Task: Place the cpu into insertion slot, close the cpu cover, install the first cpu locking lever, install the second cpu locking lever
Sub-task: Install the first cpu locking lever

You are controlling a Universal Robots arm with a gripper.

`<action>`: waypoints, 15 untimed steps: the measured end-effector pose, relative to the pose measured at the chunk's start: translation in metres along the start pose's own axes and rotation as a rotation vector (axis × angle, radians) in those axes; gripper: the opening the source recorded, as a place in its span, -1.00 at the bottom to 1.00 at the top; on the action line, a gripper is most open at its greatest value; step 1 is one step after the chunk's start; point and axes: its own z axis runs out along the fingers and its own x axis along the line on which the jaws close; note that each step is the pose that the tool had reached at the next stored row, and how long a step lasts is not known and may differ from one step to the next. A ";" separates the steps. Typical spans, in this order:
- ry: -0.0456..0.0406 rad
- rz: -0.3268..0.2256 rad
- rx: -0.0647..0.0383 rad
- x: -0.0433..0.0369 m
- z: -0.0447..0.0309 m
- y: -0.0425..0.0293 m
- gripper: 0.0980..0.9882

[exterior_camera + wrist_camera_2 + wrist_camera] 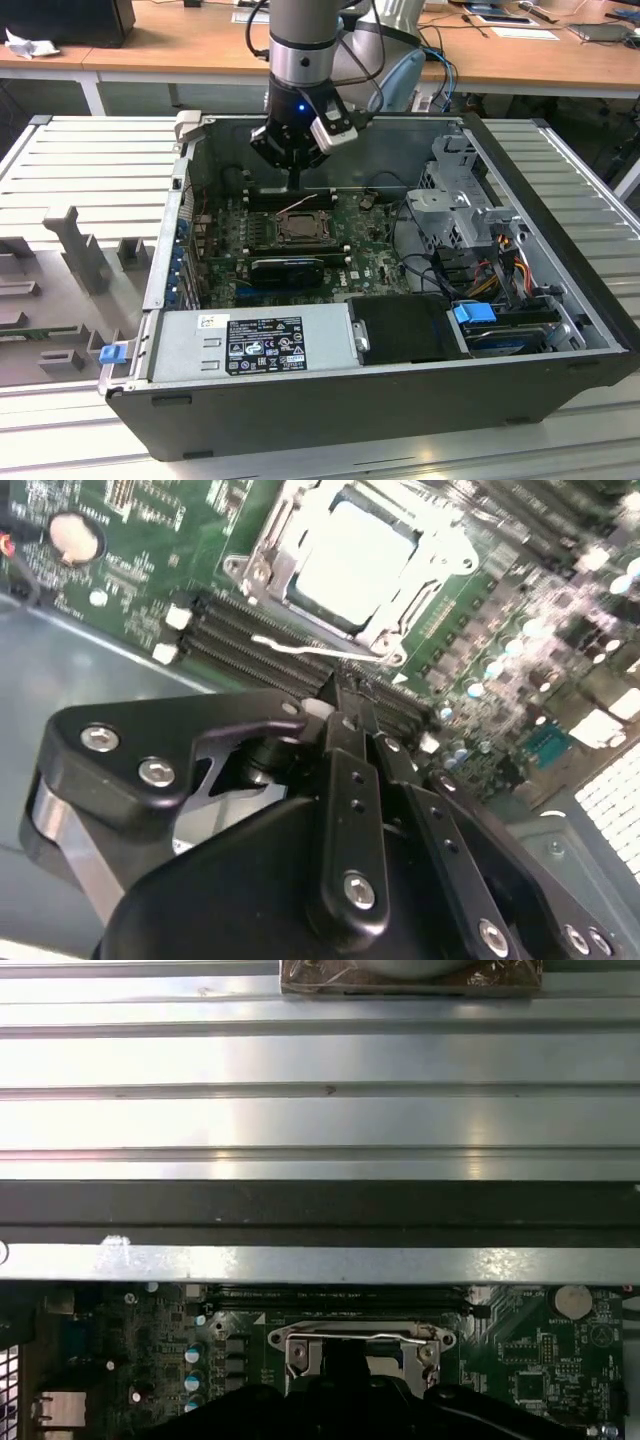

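Note:
The cpu [352, 558] lies in the insertion slot [298, 228] with its pale metal face up. The silvery cpu cover [395, 620] is down flat around it. A thin wire locking lever [295, 648] slants up from the socket's corner beside the black memory slots [250, 640]. My gripper [338, 692] is shut, with nothing visible between its fingers, and its tip hovers just beside that lever. In the exterior view the gripper [293, 182] hangs over the back edge of the socket. In the first wrist view the socket [360, 1352] and the lever [372, 1337] sit just past the gripper's black body.
The open computer case [560, 330] walls in the board on all sides. A grey power supply [250, 340] and a black shroud [405, 328] sit at the front, a drive cage [465, 210] at the exterior view's right. A long black card [288, 268] lies in front of the socket.

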 end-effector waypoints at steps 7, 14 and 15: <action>-0.0121 -0.022 -0.010 -0.0006 0.0071 -0.0006 -0.98; -0.0149 -0.032 -0.009 -0.0067 0.0203 -0.0010 -0.98; -0.0149 -0.033 -0.009 -0.0079 0.0219 -0.0010 -0.98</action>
